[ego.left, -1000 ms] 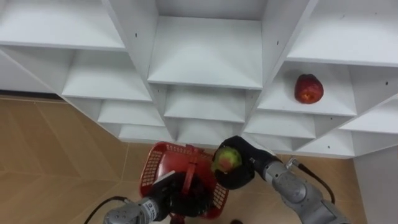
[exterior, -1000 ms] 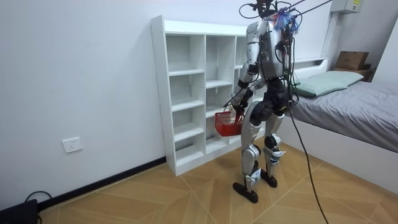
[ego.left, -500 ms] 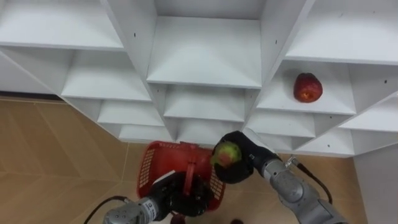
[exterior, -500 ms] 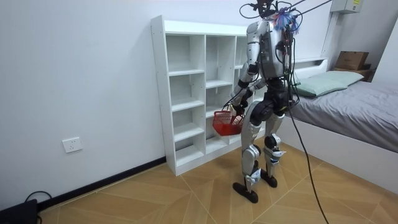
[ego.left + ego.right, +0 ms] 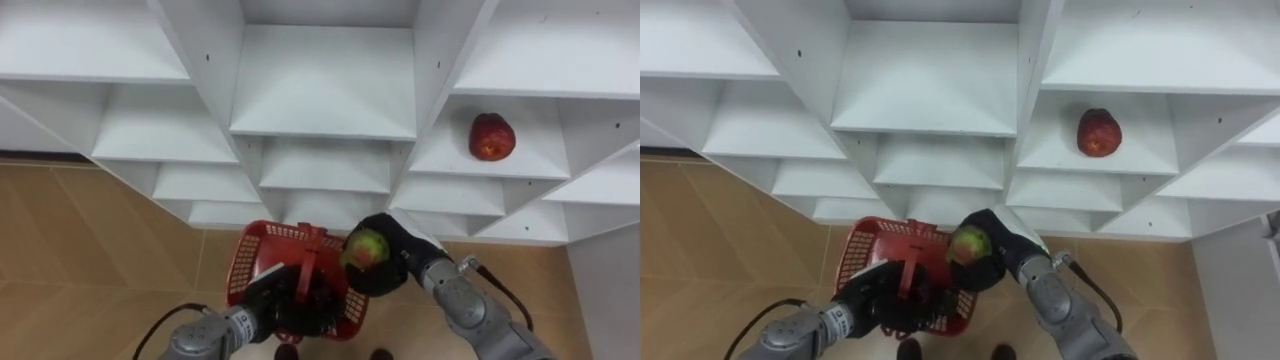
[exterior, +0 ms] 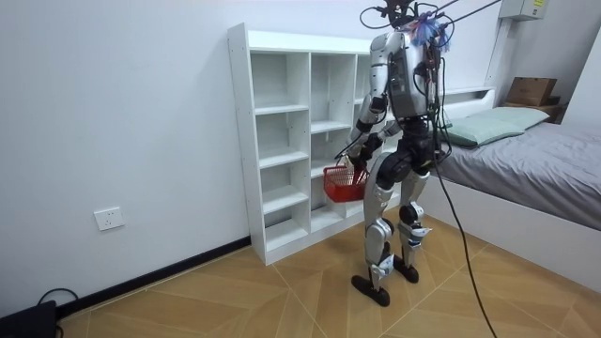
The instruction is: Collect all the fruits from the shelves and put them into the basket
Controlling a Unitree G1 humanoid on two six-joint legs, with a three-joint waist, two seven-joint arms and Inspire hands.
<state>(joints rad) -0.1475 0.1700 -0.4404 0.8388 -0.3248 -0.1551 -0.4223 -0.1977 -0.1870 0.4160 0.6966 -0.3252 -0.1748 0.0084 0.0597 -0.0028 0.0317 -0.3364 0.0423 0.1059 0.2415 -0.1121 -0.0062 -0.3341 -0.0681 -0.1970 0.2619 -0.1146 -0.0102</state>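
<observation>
Left eye view: the red plastic mesh basket (image 5: 255,262), handle clenched by fingers of the left hand (image 5: 300,308), had shifted slightly nearer the round greenish apple (image 5: 366,250), which the right hand (image 5: 398,265) held with curled fingers at the basket's 3 o'clock rim. The drop looked imminent. A dark red apple (image 5: 492,137) waited on the white closet shelf (image 5: 520,165) at 1 o'clock.

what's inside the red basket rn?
No fruit on the bare mesh of the basket. The left hand, shut on its handle, covers the middle; the right hand holds a green apple over the right rim.
</observation>
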